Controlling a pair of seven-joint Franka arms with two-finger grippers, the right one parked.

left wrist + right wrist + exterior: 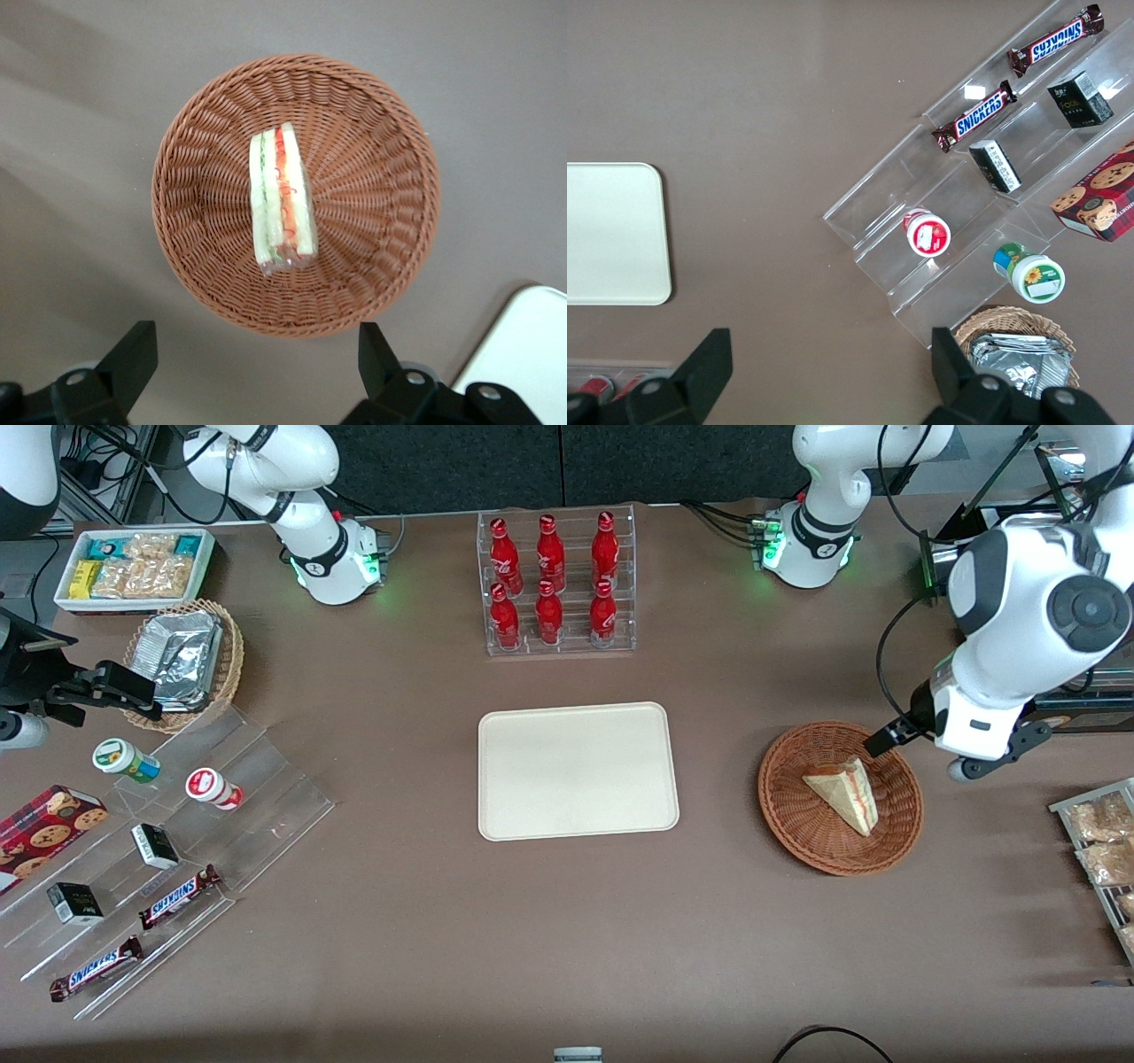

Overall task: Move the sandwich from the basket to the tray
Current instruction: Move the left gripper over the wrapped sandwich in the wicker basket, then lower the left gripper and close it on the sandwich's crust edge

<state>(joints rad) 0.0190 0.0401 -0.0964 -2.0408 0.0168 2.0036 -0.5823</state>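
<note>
Step in hand: approach, pre-grasp. Gripper (252, 367) above basket (788, 815) rim, fingers spread wide, nothing held. Sandwich (282, 197) lying in basket centre, filling stripe up, untouched. Tray (578, 771) bare, well apart, toward table middle. Next: centre over sandwich, descend, straddle bread faces, close gently, lift, carry to tray.

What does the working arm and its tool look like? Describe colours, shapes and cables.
The working arm is glossy white with rounded dark grey joint caps and a black cable looping beside it. Its tool, above the basket, has two black wedge-shaped fingers.
</note>
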